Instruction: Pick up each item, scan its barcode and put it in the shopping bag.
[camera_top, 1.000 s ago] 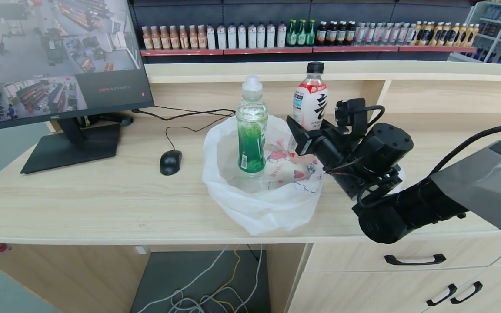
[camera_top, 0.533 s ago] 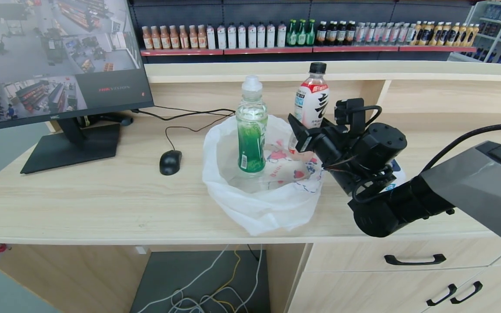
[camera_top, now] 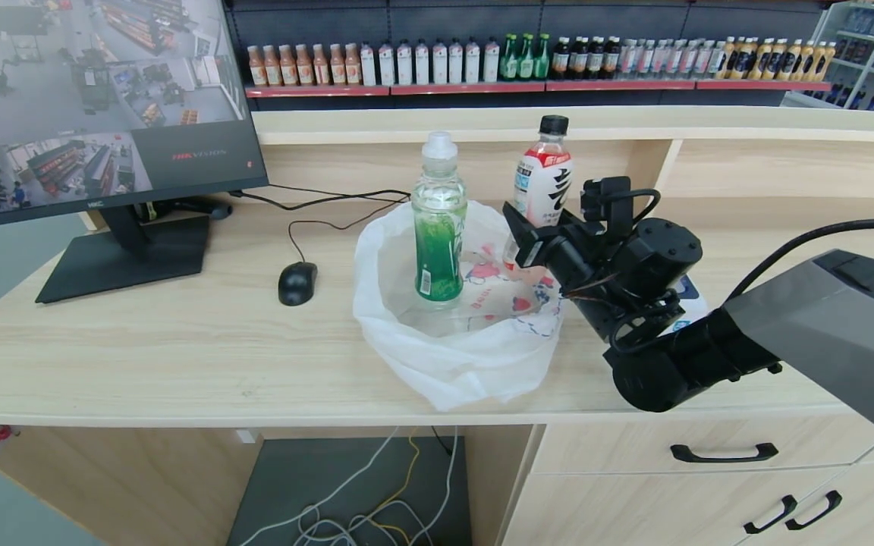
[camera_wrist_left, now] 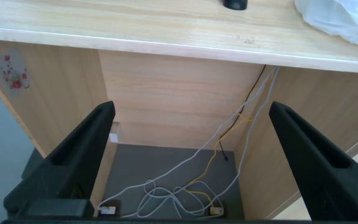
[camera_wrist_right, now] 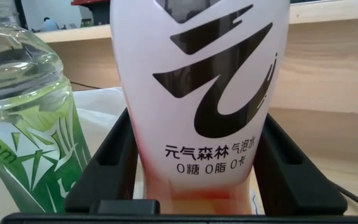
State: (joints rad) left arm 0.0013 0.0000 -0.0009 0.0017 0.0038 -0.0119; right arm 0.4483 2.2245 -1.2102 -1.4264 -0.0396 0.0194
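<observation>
Fingers (camera_wrist_right: 101,171) of the right gripper (camera_top: 532,236) clamp the lower body of a bottle (camera_top: 544,178) with a black cap, red shoulder band, white label with a black brushstroke, and pinkish bottom. It stands upright over the shopping bag's (camera_top: 437,364) right rim, beside the green bottle (camera_top: 438,227) inside. The arm comes in over the counter's (camera_top: 141,341) right front edge. The gripper hides part of the held bottle. The left gripper (camera_wrist_left: 191,109) hangs spread below the front edge.

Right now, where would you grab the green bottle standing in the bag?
Probably around its round labelled middle, coming level from the robot's left: the green bottle stands upright, taller than the shopping bag rim, and the right gripper with the white bottle crowds its other side.
</observation>
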